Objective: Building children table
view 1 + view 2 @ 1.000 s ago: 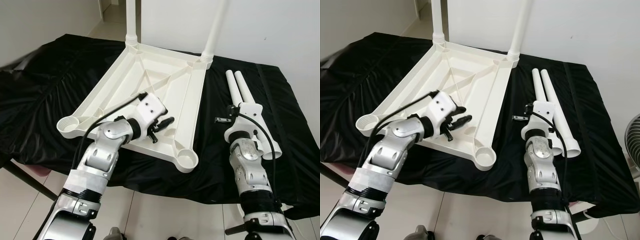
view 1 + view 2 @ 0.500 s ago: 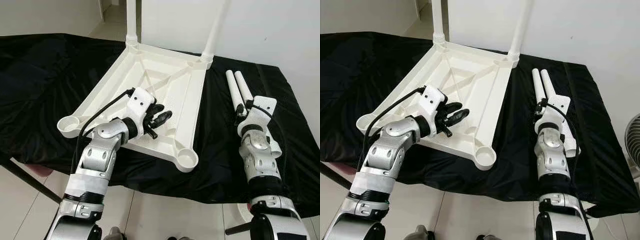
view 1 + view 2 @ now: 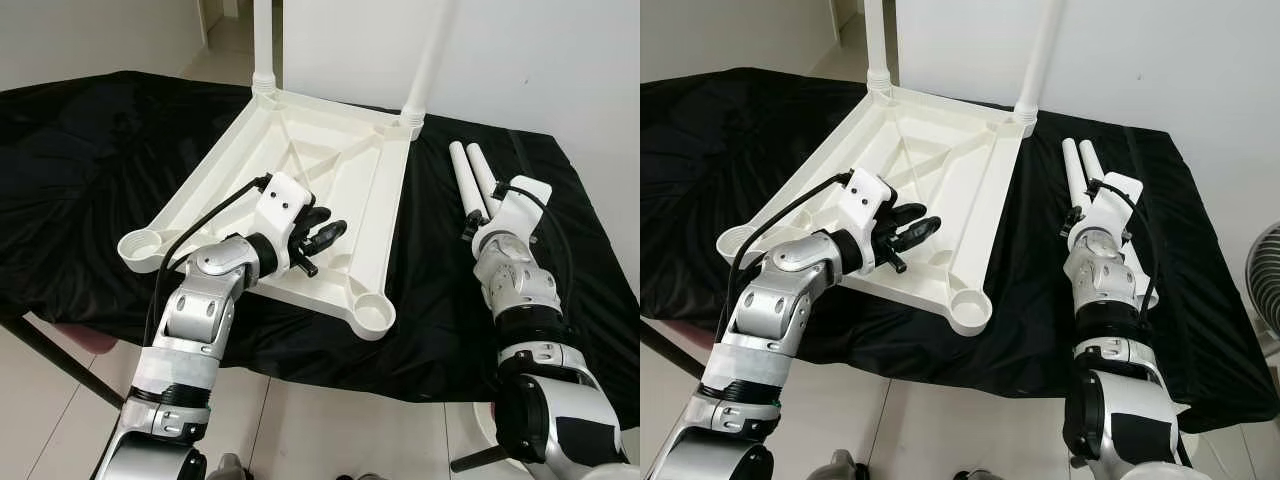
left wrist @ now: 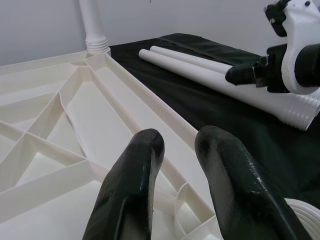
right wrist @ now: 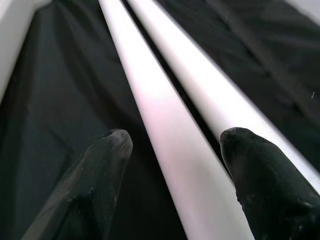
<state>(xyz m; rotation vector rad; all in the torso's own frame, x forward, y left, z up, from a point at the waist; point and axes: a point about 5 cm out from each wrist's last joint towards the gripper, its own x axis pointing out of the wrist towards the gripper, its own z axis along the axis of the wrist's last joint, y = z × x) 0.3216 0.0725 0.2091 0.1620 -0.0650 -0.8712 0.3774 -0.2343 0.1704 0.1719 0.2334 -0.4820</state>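
— Jaws first: how are they set?

— Both pairs are seen parted and holding nothing. The left gripper [image 4: 172, 165] is held over the upturned white table top [image 3: 300, 170], fingers slightly apart, near its front rim. The right gripper [image 5: 175, 165] is spread wide astride one of the two loose legs [image 3: 470, 180]; whether the fingers touch it cannot be told.

— Where is the table top, and what lies around it?

— It is laid underside up on a black cloth [image 3: 90, 150]. Two legs [image 3: 262, 40] are already stood upright in its far corner sockets. The loose legs are laid side by side just to the right of it, touching or nearly so. The two near corner sockets [image 3: 372, 314] are open.

— What room is left?

— Bare cloth is seen between the table top's right rim and the loose legs. The near corner socket is close to the cloth's front edge, beyond which pale floor tiles [image 3: 330, 430] are seen. A white wall [image 3: 540, 60] is close behind.

— Materials?

— The table top is smooth moulded plastic, ribbed with diagonal braces. The legs are plain round tubes. The cloth is wrinkled and slightly glossy.
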